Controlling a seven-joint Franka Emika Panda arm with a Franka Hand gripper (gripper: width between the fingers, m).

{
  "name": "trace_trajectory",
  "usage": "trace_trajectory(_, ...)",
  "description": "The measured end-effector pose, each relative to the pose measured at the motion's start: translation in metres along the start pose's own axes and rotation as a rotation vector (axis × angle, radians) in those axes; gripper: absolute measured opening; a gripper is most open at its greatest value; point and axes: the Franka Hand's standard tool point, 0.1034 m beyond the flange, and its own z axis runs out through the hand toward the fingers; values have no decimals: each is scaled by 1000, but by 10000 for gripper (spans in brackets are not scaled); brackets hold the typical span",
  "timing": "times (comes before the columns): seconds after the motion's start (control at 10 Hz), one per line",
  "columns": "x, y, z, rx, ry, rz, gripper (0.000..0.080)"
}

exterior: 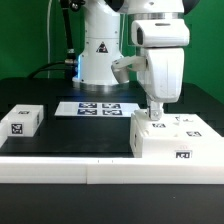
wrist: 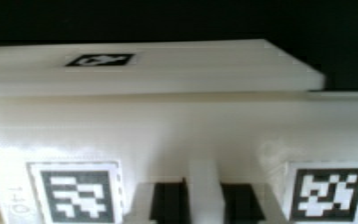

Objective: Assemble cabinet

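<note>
The cabinet [exterior: 176,140], a white box-shaped body with small black-and-white tags, lies on the black table at the exterior view's right. My gripper [exterior: 155,116] points straight down onto its top near its left end. In the wrist view the cabinet [wrist: 158,120] fills the picture, with a flat tagged panel [wrist: 101,60] further off and two tags on the near face. My gripper [wrist: 206,205] shows as two dark fingers [wrist: 172,205] close together, with a thin white wall of the cabinet between them. The jaws look shut on that wall.
A small white cube [exterior: 22,120] with several tags sits at the exterior view's left. The marker board [exterior: 98,107] lies flat behind the middle. A long white rail [exterior: 60,172] runs along the table's front edge. The robot's base [exterior: 100,50] stands at the back.
</note>
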Motion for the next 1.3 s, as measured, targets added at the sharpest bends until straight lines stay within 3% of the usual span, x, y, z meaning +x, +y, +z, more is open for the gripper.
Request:
trace_trajectory(0.3,0,16,0,-13,5,4,74)
trace_trajectory(0.6,3,21,1,-20,8,2,74)
trace_trajectory(1.3,1,21,0,-23,6,21,83)
